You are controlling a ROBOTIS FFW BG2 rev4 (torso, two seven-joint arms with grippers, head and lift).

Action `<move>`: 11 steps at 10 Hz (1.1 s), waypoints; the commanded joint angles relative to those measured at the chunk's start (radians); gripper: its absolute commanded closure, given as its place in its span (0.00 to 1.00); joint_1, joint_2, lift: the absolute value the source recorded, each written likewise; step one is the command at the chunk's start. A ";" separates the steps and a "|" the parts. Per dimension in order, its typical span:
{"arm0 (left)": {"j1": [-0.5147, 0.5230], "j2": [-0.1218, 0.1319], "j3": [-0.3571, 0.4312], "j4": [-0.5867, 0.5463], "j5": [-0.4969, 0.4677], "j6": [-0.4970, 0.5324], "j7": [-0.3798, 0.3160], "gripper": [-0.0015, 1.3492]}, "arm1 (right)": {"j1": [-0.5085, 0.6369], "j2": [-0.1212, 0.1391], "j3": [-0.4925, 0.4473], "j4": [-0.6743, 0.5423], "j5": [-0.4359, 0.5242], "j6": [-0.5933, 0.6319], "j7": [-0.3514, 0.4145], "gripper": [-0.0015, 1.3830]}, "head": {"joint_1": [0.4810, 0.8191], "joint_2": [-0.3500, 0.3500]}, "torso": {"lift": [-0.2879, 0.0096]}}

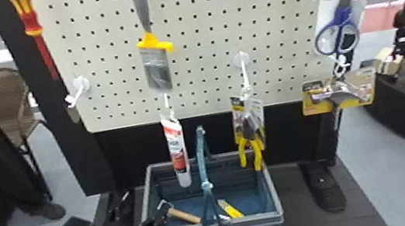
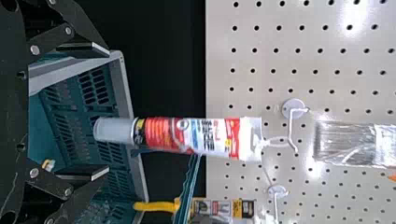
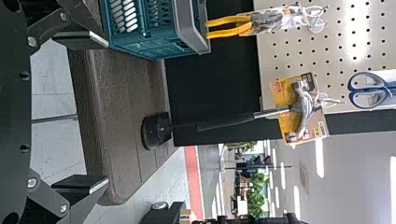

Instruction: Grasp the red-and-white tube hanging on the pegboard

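Head view had the red-and-white tube [image 1: 176, 146] dangling from a white hook [image 2: 293, 106] at the pegboard's [image 1: 235, 6] lower edge, cap down, right at the back rim of the blue basket [image 1: 277, 200]. The left jaws sat low by the basket's front-left corner, spread wide and gripping nothing, with the tube well apart ahead of them. The right jaws gaped too, facing the dark mat [image 3: 116, 116] beside the basket.

Tube [image 1: 176, 146] on pegboard [image 1: 198, 24], above basket [image 1: 255, 221]
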 commanded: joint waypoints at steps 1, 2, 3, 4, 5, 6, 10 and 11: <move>-0.093 0.021 -0.024 0.080 0.024 0.020 -0.010 0.26 | 0.001 0.002 0.000 0.004 0.000 0.000 0.000 0.19 | 0.20 0.50 | 0.63; -0.163 0.041 -0.060 0.134 0.047 0.034 -0.016 0.21 | -0.001 0.002 0.000 0.004 0.002 0.000 0.000 0.19 | 0.20 0.50 | 0.63; -0.219 0.054 -0.090 0.178 0.065 0.040 -0.021 0.18 | -0.005 0.002 0.000 0.007 0.003 0.000 0.000 0.19 | 0.20 0.50 | 0.63; -0.262 0.057 -0.117 0.213 0.087 0.038 -0.021 0.18 | -0.007 0.002 0.000 0.007 0.005 0.000 0.000 0.19 | 0.20 0.50 | 0.63; -0.309 0.059 -0.144 0.257 0.113 0.032 -0.019 0.17 | -0.009 0.003 0.002 0.012 0.005 0.000 0.000 0.19 | 0.20 0.50 | 0.63; -0.348 0.065 -0.178 0.291 0.139 0.029 -0.018 0.17 | -0.016 0.006 0.002 0.017 0.008 0.000 0.000 0.19 | 0.20 0.50 | 0.63; -0.466 0.094 -0.250 0.372 0.177 0.042 -0.016 0.16 | -0.027 0.010 0.002 0.029 0.008 0.000 0.002 0.19 | 0.20 0.50 | 0.63; -0.490 0.102 -0.276 0.375 0.209 0.052 -0.018 0.16 | -0.029 0.011 0.002 0.031 0.008 -0.001 0.003 0.19 | 0.20 0.50 | 0.63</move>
